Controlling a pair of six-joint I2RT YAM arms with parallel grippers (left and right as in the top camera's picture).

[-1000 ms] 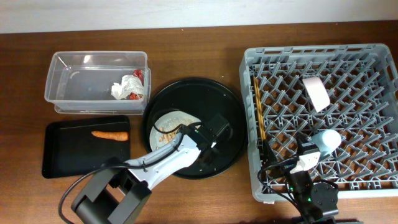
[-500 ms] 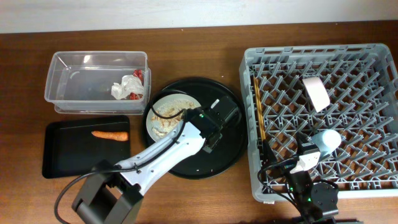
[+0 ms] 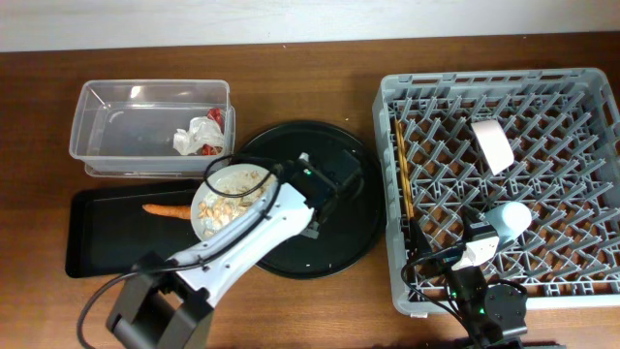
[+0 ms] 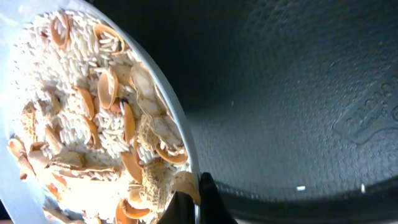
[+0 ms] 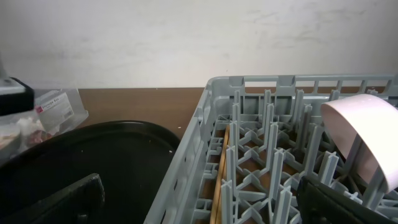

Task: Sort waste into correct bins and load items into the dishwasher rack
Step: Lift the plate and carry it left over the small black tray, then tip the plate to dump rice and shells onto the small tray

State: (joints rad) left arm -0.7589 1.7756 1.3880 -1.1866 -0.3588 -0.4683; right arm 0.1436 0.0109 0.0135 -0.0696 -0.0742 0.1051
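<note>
My left gripper is shut on the rim of the pale round plate, which it holds tilted over the right end of the shallow black tray. Beige-white food scraps with rice cover the plate. The orange carrot lies in the black tray. Crumpled white tissue and the red snack wrapper lie in the clear tub. The grey dishwasher rack holds the white bowl, the light-blue cup and the chopsticks. My right gripper is open and empty at the rack's front left.
The large round black tray sits between the bins and the rack, under my left arm; its floor shows in the left wrist view. In the right wrist view the rack wall stands beside the round tray.
My left gripper has lifted the plate off the round black tray and carried it left, tilted, to the black tray's right end. The right arm has not moved.
</note>
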